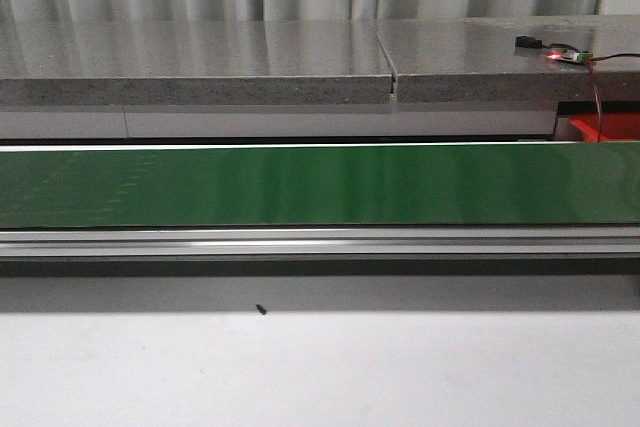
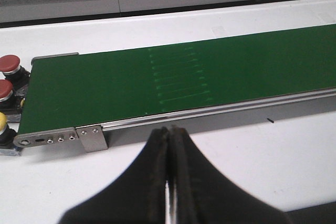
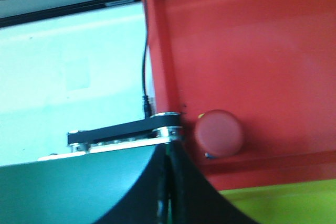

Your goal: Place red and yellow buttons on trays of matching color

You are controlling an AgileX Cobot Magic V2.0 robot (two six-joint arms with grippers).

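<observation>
1. Your front camera shows a long green conveyor belt point(image 1: 320, 185) running across the frame on a silver aluminium rail, with a white tabletop point(image 1: 320, 372) in the foreground and a grey stone-look ledge point(image 1: 200, 62) behind it.
2. At the far right of that view, a corner of the red plastic tray point(image 1: 605, 128) peeks out just behind the belt; a small circuit board with a lit red light point(image 1: 566, 55) sits on the ledge above it.
3. Neither arm appears in your front camera.
4. Your left gripper point(image 2: 169, 179) is clenched, its black fingers pressed together with nothing between them, hanging over the white table just in front of the belt's near rail.
5. At the belt's end beside your left arm, two red dome-topped buttons point(image 2: 9, 64) and one yellow button point(image 2: 2, 124) wait in a row on the table.
6. Your right gripper point(image 3: 168, 192) is likewise closed and empty, poised over the belt's other end.
7. One red round button point(image 3: 219, 133) already lies inside the red tray, near its lower wall.
8. A yellow-green tray point(image 3: 283, 203) borders the red one.
</observation>
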